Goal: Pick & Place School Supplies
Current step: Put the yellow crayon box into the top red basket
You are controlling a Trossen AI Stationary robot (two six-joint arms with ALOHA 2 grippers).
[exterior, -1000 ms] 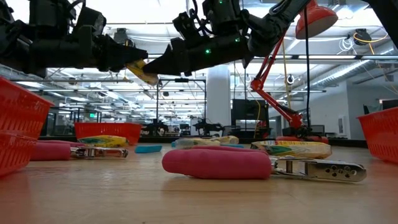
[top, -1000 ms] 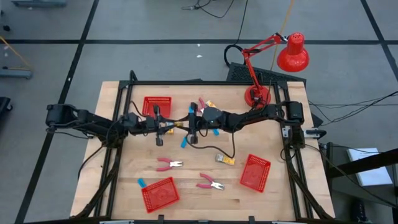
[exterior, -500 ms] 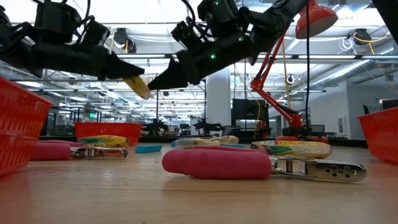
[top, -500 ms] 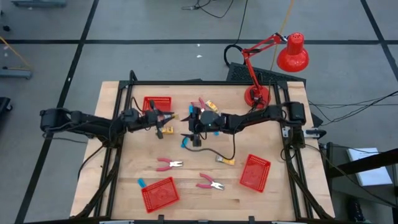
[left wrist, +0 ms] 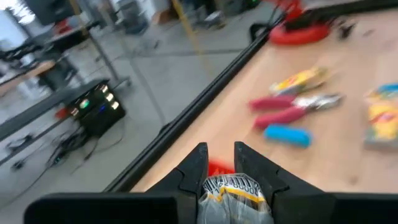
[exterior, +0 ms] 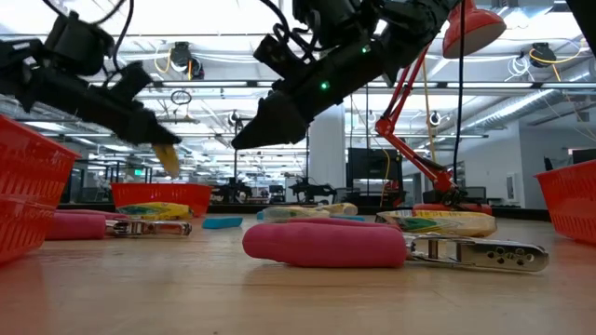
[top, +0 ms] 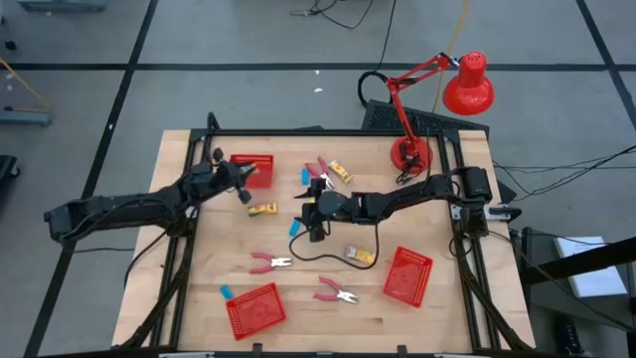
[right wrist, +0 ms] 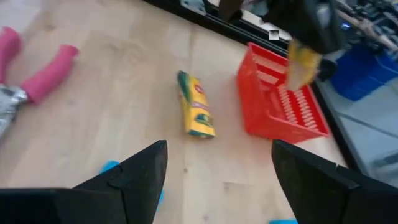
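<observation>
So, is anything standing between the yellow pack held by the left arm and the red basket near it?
Nothing visible does. The left gripper holds the yellow pack in the air right beside the red basket, with no object between them.

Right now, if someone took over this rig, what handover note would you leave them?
Left tool: shut on a yellow-and-silver pack, raised beside the back-left red basket, not yet dropped.
Right tool: open, empty, raised mid-table.
On the table: another yellow pack near that basket, pink-handled pliers and more like them, small blue blocks, a yellow pack near the right basket.
Done: no item can be seen inside a basket.
Left: release the held pack into a basket, then collect the loose items.
</observation>
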